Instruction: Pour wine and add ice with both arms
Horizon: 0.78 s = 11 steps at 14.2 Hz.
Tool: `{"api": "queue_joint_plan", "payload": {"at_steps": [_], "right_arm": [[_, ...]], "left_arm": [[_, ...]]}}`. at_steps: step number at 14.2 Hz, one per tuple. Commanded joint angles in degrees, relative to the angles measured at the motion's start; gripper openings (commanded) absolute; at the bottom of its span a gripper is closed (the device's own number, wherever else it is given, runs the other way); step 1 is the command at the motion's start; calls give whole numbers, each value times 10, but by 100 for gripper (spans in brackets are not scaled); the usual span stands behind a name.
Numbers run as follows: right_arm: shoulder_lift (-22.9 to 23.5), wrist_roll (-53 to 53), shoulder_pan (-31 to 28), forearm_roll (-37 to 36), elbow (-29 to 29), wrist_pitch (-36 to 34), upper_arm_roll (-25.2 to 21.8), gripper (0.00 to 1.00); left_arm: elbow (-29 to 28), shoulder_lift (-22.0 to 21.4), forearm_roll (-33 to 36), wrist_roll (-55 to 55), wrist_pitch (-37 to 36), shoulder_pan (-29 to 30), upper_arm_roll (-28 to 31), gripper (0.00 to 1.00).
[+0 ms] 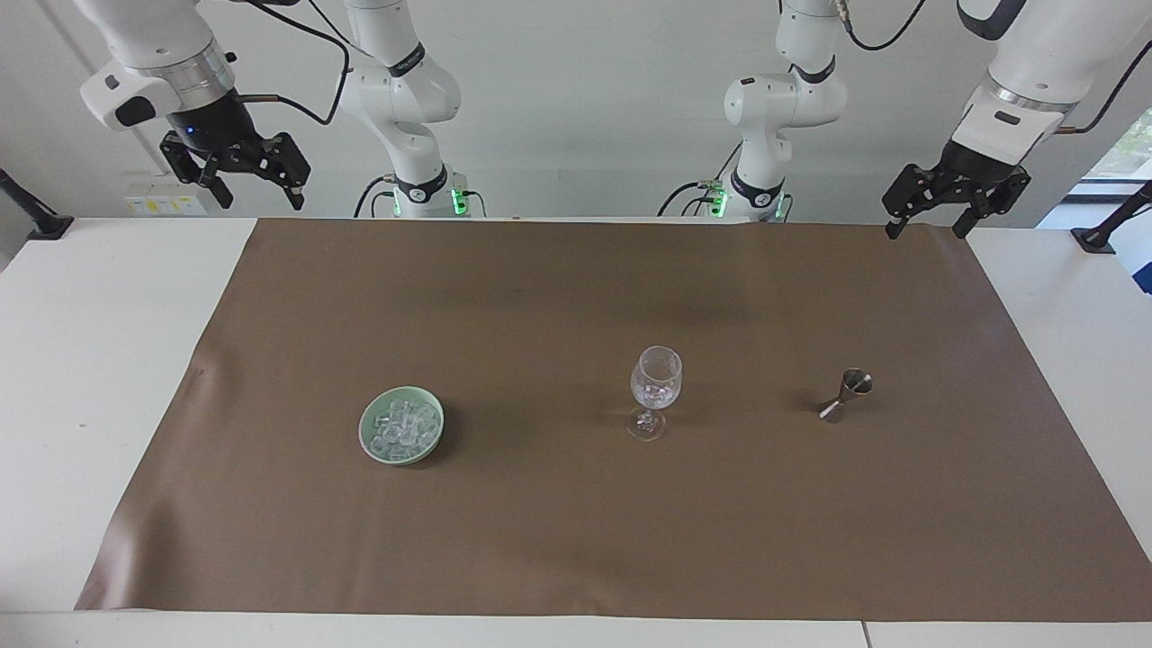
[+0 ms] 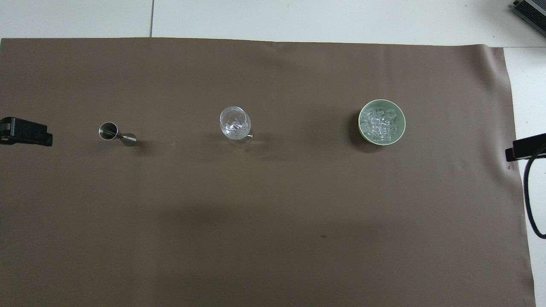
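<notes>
The white surface (image 1: 81, 360) is the biggest thing here, and a large brown mat (image 1: 576, 540) covers most of it. At the robots' end stand the two white arms. The left arm (image 1: 1026, 63) hangs over the side edge of the mat at its own end of the surface, and the right arm (image 1: 153, 54) hangs by the side edge at the right arm's end. Both are raised and well apart from all the things on the mat.

The left claw (image 1: 927, 227) points down above the mat's edge; its fingers are spread wide and it holds nothing. The right claw (image 1: 256, 193) is up in the air too, a little higher, also spread wide and with nothing in it. In the overhead view only a black tip of each claw shows at the sides, the left claw (image 2: 25, 132) and the right claw (image 2: 524, 147).

On the mat three things stand in one row. Toward the right arm's end is a pale green bowl (image 1: 370, 441), and the ice (image 1: 403, 426) lies heaped in it as small clear cubes. In the middle stands a clear stemmed glass (image 1: 655, 389), upright, with some clear pieces inside its cup. Toward the left arm's end stands a small metal jigger (image 1: 846, 394), upright on its narrow end.
</notes>
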Motion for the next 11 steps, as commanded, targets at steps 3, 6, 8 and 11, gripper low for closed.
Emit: {"api": "queue_joint_plan", "payload": {"at_steps": [3, 6, 8, 11], "right_arm": [[-12, 7, 7, 0, -11, 4, -8, 100], [-12, 7, 15, 4, -11, 4, -7, 100], [-12, 7, 17, 6, -11, 6, -4, 100], [-12, 7, 16, 6, -11, 5, -4, 100]], "left_arm": [[-4, -9, 10, 6, -7, 1, 1, 100], [-4, -9, 10, 6, -7, 1, 1, 100], [-4, -9, 10, 6, -7, 1, 1, 100], [-4, -9, 10, 6, -7, 1, 1, 100]]}}
